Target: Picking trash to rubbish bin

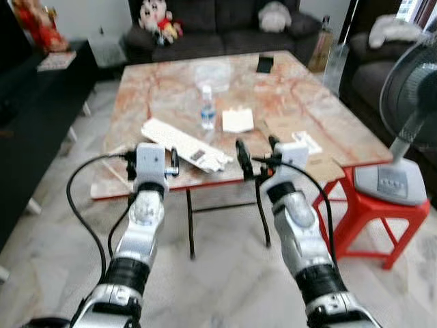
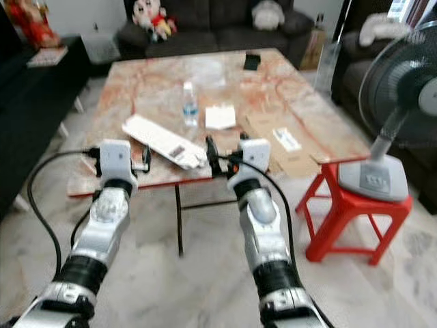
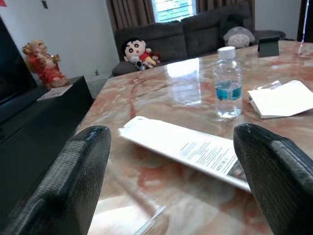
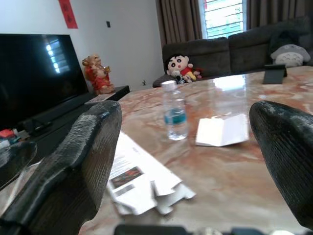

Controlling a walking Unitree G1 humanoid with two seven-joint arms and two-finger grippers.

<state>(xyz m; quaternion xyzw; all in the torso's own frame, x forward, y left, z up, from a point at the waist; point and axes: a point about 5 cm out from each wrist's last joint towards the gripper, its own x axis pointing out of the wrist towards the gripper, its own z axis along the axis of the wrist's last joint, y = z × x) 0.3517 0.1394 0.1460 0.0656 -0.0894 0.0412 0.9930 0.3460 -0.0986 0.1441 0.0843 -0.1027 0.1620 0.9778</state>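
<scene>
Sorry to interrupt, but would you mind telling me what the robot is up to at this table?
The robot stands at the near edge of a marble-topped table, both arms raised, clearing trash. Its left gripper and right gripper are both open and hold nothing. Just ahead lie a flattened white carton, a water bottle standing upright, and a folded white paper. Nothing has been picked up yet.

Before me stands the table (image 1: 136, 102). On it, a flat box (image 1: 184, 145) lies near the front edge; behind it stands a bottle (image 1: 207, 108), with a folded paper (image 1: 237, 120) to its right. A fan (image 1: 403, 109) sits on a stool (image 1: 372, 212) at my right.
</scene>
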